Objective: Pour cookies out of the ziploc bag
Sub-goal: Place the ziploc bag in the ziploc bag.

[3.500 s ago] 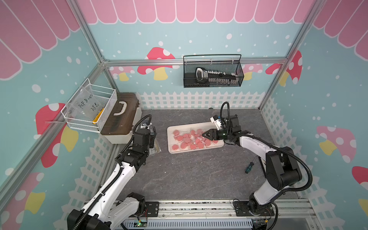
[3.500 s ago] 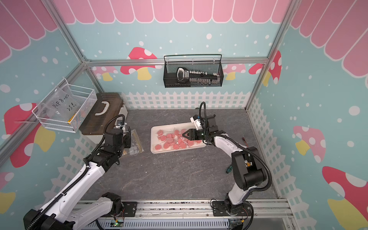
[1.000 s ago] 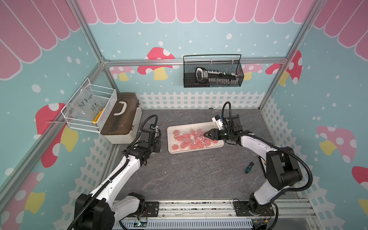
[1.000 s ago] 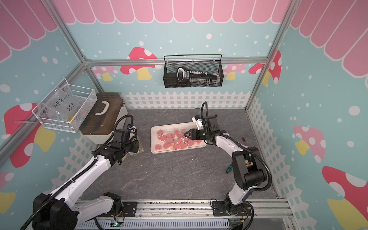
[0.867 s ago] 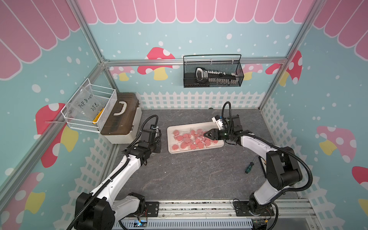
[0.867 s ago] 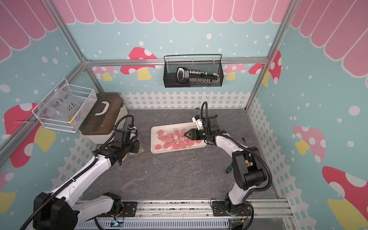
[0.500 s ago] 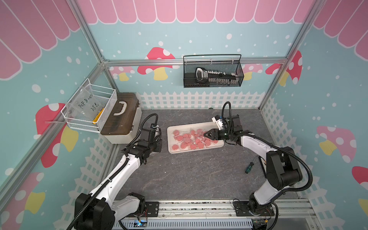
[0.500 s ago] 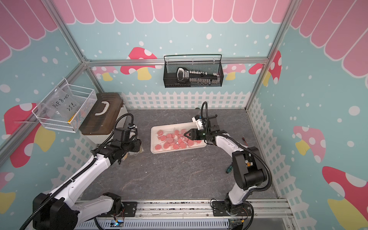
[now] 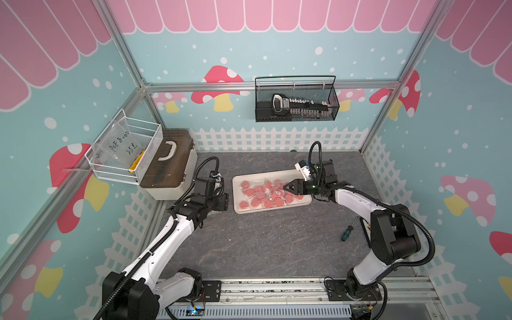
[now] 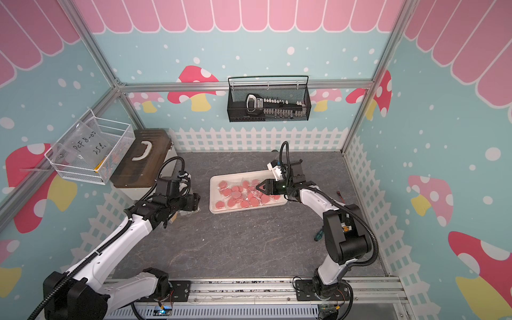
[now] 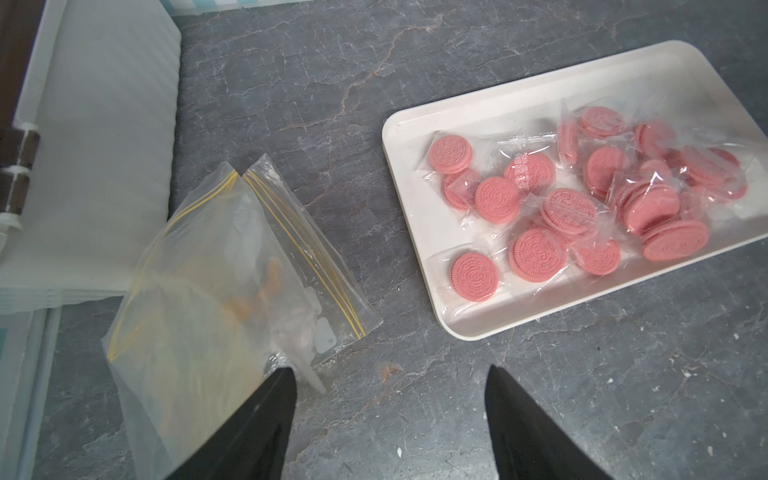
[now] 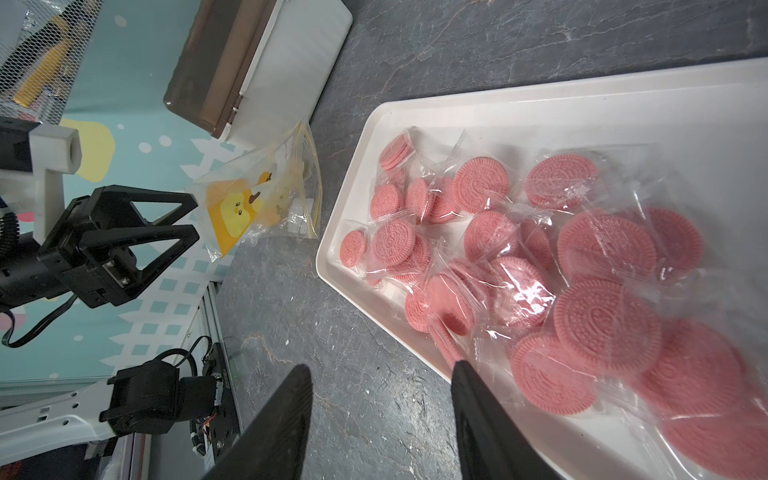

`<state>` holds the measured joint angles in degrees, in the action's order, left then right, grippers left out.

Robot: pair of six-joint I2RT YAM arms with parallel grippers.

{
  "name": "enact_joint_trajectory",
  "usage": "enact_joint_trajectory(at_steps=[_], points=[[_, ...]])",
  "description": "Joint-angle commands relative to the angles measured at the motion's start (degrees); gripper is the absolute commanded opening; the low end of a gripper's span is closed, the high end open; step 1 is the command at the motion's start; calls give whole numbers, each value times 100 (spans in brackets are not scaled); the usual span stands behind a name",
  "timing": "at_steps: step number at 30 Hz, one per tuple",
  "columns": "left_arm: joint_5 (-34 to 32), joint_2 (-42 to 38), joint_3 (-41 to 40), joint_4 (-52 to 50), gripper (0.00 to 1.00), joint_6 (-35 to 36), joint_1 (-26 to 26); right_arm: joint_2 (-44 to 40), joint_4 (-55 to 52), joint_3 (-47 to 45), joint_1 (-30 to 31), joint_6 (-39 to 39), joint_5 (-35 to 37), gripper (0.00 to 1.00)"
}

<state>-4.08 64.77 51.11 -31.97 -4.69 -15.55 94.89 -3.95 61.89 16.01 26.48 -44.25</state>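
Observation:
The clear ziploc bag [image 11: 232,270] with yellow zip lines lies slumped on the grey table beside the white box; I also see this bag [image 12: 266,199] in the right wrist view, with a yellow picture inside. My left gripper [image 11: 388,376] is open, one fingertip at the bag's corner and only table between the fingers. In a top view this left gripper [image 9: 223,201] sits left of the white tray [image 9: 235,194]. Pink wrapped cookies [image 9: 266,194] lie heaped in the tray. My right gripper [image 12: 380,370] stands open and empty over the tray's near edge, one finger over the cookies [image 12: 602,324].
A white box with a brown lid [image 9: 166,171] stands at the back left. Above it a white wire basket [image 9: 124,155] hangs on the left wall. A black mesh basket [image 9: 296,102] hangs on the back wall. A green-handled screwdriver [image 9: 347,232] lies at the right.
My left gripper has opened and let go of the ziploc bag, which now rests on the table. The right arm has stayed over the tray.

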Motion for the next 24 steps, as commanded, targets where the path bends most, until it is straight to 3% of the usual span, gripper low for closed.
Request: enact_joint_trajectory(at_steps=[1, 6, 10, 20, 24], points=[[218, -172, 214, -116, 86, 26, -52, -252, -114, 78, -45, -176, 97, 56], [384, -295, 135, 59, 97, 56, -149, -336, -184, 88, -53, -219, 407, 69], [389, -369, 88, 254, 99, 12, -215, -555, -354, 2, -71, -345, 1060, 85], [-76, -583, -27, 1225, 99, 73, -205, -1494, -366, -595, -141, -705, 2823, 89], [-210, -467, -194, 1839, 99, 136, 67, -1734, -370, -756, -212, -895, 3541, 90]])
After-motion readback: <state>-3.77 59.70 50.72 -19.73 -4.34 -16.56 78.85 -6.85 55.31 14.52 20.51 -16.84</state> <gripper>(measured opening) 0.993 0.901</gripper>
